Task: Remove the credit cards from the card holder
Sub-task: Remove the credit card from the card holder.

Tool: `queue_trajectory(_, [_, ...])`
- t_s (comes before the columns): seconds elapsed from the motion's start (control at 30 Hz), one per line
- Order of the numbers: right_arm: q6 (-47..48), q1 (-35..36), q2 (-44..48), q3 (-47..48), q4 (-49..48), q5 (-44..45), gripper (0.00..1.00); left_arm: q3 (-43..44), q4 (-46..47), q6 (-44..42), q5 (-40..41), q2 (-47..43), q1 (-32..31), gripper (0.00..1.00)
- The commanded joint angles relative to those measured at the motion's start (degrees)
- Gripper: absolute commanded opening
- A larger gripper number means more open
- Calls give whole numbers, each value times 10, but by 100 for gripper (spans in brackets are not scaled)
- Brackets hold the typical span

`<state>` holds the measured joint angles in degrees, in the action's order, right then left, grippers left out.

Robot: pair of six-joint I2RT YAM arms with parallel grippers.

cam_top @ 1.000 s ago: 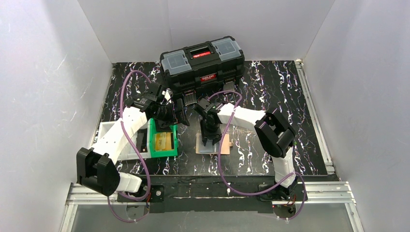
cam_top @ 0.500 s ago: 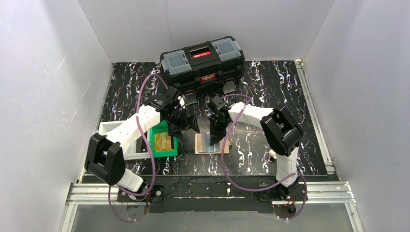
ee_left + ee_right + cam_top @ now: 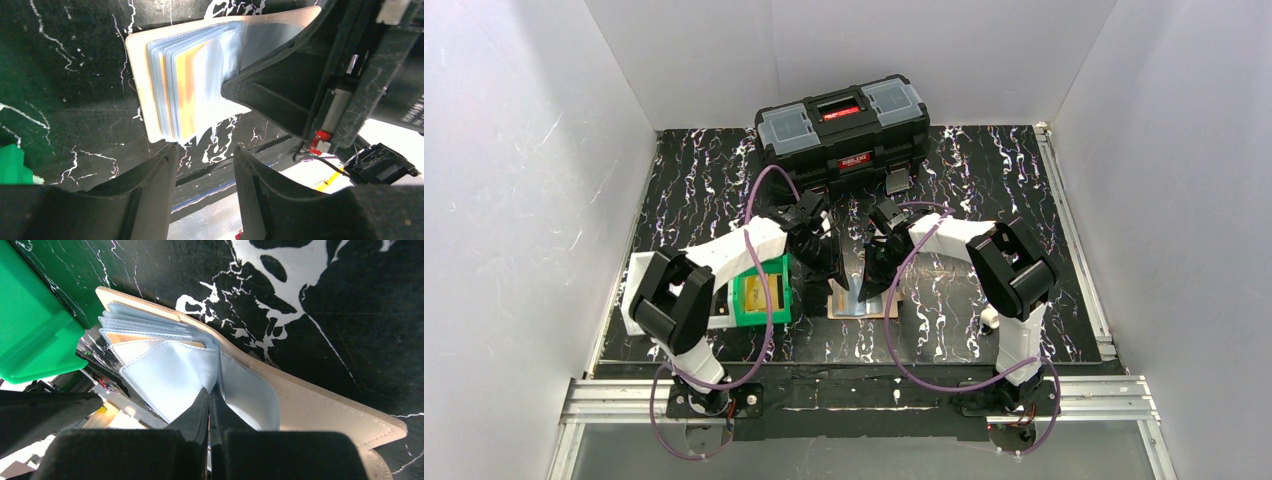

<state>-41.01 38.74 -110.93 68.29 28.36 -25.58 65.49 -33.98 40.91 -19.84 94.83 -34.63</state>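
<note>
Arms lean inward; right end effector (image 3: 209, 392) pinches card holder (image 3: 320, 410) sleeve, left end effector (image 3: 204, 151) hovers half-open

**Surface:** 1 table (image 3: 1024, 200), black top with white marble veining, and metal rails along its right and near edges.

**Item 1:** black toolbox (image 3: 842, 130), lid shut, with 2 clear-lidded compartments and a red inset on top. It stands at the far edge, centre.

**Item 2:** small grey piece (image 3: 896, 181), on the top just in front of the toolbox.

**Item 3:** card holder (image 3: 325, 410), tan, lying open near the centre with its clear sleeves fanned upward.

**Item 4:** white tray (image 3: 638, 274), at the left edge.

**Item 5:** green bin (image 3: 746, 299), against the tray's right end. It possibly rests partly on the tray; the overhead view does not settle this.
</note>
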Motion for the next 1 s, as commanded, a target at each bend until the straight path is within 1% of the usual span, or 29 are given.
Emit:
queue_trajectory(0.0, [7, 6, -6, -23, 4, 21, 1, 6, 10, 4, -13, 18, -11, 42])
queue_trajectory(0.37, [9, 5, -6, -22, 4, 19, 1, 3, 37, -1, -22, 64, -19, 38])
queue_trajectory(0.83, [10, 5, -7, -21, 7, 18, 1, 1, 59, 0, -32, 94, -28, 28])
queue_trajectory(0.97, [10, 5, -7, -22, 6, 18, 1, 6, 59, 0, -31, 95, -34, 28])
